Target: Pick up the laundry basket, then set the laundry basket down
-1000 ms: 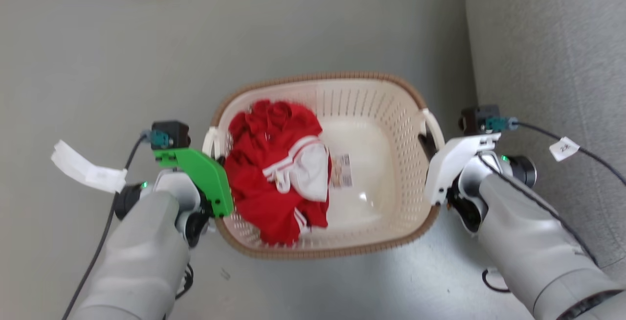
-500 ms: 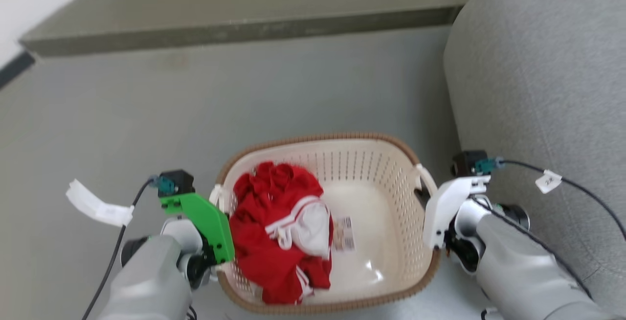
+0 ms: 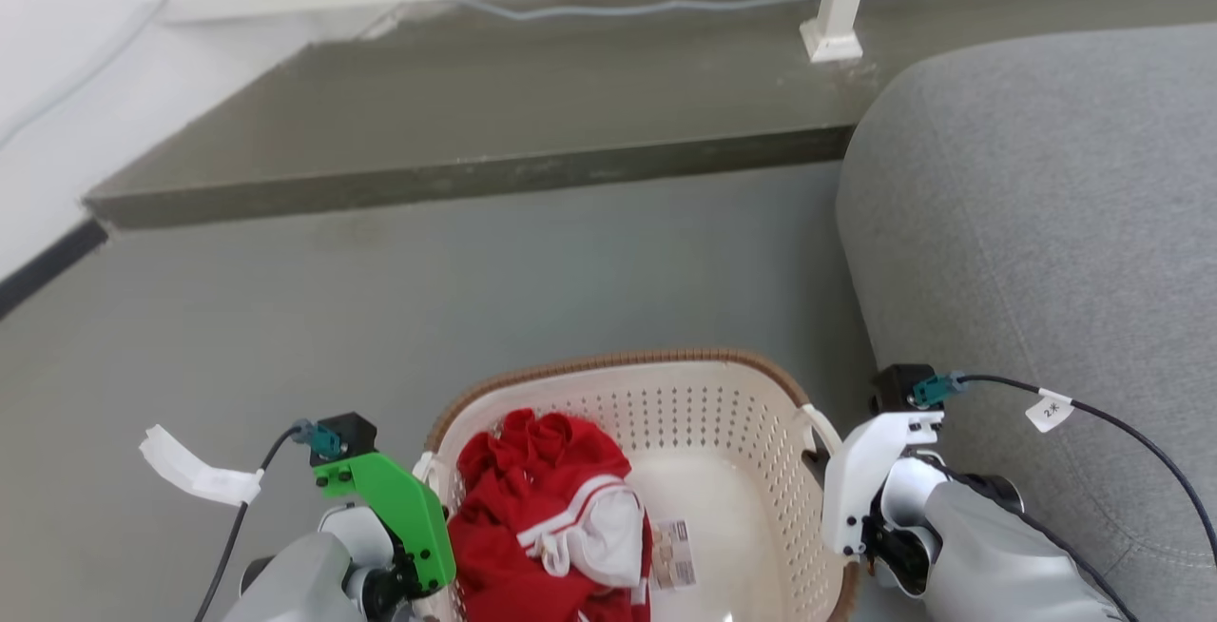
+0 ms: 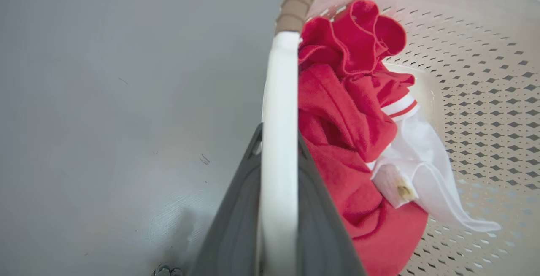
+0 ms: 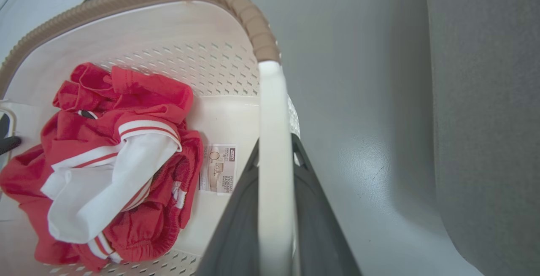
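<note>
Basket (image 3: 723,413) between grippers (image 4: 279,134) (image 5: 275,145) (one per handle (image 4: 278,98))

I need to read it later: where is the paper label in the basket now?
In the head view the paper label lies on the floor of the laundry basket, just right of the red-and-white clothes.
</note>
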Available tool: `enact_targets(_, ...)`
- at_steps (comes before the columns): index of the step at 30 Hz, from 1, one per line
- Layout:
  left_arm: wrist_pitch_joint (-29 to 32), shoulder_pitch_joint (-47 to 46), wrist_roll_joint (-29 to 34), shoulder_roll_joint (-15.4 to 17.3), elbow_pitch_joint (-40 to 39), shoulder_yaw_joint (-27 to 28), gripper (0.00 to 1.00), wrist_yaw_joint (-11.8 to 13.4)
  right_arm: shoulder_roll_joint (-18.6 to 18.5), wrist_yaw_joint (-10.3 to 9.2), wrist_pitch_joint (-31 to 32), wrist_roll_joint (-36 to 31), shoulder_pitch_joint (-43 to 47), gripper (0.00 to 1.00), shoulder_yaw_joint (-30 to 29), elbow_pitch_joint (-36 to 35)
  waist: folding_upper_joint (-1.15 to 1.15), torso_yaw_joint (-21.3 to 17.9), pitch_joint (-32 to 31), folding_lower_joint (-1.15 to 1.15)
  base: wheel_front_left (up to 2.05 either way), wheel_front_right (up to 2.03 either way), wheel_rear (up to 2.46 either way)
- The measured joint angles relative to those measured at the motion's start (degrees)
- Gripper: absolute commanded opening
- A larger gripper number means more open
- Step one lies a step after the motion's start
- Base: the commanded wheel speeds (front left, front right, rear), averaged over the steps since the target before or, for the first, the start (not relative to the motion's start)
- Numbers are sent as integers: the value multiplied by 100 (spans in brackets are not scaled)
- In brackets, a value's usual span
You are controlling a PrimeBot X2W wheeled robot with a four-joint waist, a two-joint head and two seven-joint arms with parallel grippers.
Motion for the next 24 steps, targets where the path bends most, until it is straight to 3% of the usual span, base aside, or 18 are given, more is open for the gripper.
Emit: enact_targets(24, 103, 66, -120, 47, 18, -76, 0, 0, -2, -1, 154, 290, 28, 0, 220, -1, 0, -64, -193, 0, 0, 0, 0)
